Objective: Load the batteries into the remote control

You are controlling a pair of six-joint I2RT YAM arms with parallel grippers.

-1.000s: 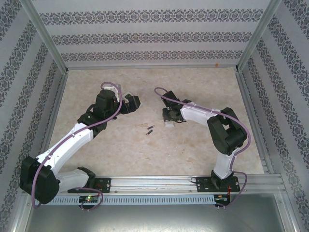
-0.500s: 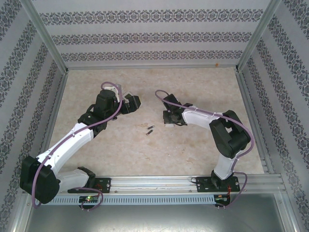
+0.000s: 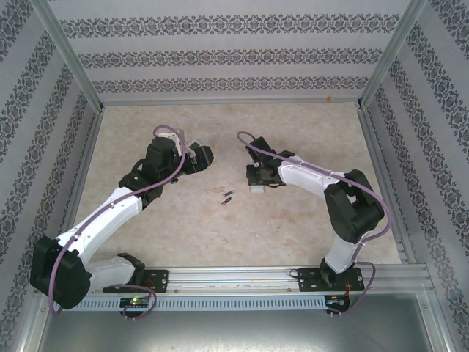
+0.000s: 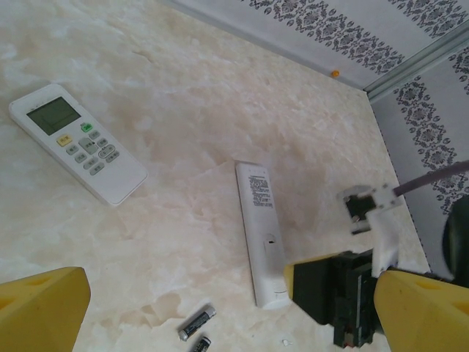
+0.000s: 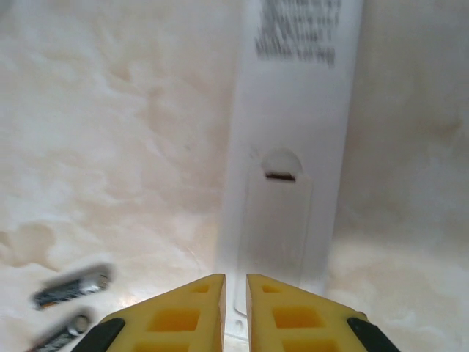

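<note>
Surface: marbled beige tabletop (image 3: 183, 220), boxed in by patterned wallpaper, is carrying everything.
Remote control (image 4: 261, 231): this slim white plastic bar is lying face down near the table's middle, printed label up, so its back is facing the arms.
Battery cover (image 5: 278, 220): it is sitting closed, its half-moon thumb notch showing.
Batteries (image 4: 196, 323): two tiny dark cylinders with coppery ends are lying loose just beside the remote's near end, not yet loaded.
Right gripper (image 5: 234, 308): yellow fingers are standing almost together with a thin slit between them, gripping nothing and hovering at the cover end, probably narrowed to push the cover off.
Left gripper (image 4: 231, 293): it is hanging spread fully wide and holding nothing, seemingly waiting.
Second remote (image 4: 77, 143): this wider white handset is lying screen-up, well apart.
</note>
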